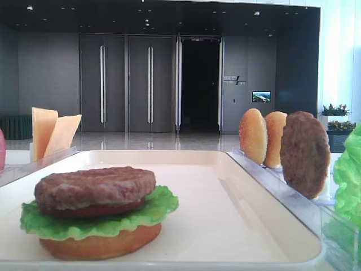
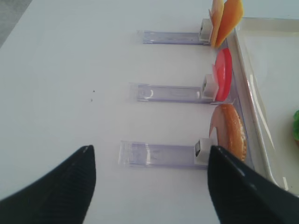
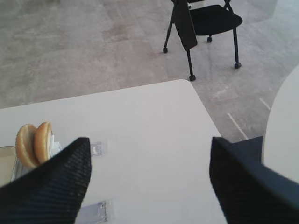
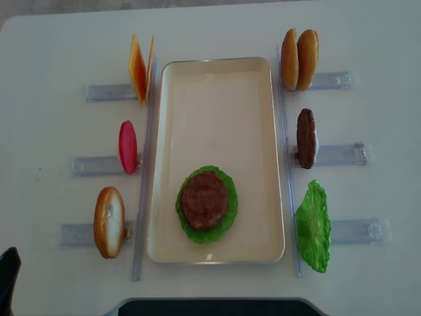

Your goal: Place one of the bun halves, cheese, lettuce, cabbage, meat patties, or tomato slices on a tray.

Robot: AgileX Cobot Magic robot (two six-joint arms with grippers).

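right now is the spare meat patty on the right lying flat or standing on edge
Standing on edge. The spare meat patty sits upright in its clear rack beside the tray, face-on in the low view, unlike the patty lying flat on the burger stack.

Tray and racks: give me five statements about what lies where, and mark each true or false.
1. A patty tops the stack on the tray. True.
2. The lettuce in that stack lies directly on the tray. False: it rests on a bun half.
3. Two bun halves stand side by side in the far right rack. True.
4. The tomato slice stands to the right of the tray. False: it stands to the left, between the cheese and a single bun half.
5. The right gripper holds a bun half. False: its jaws are open and empty.
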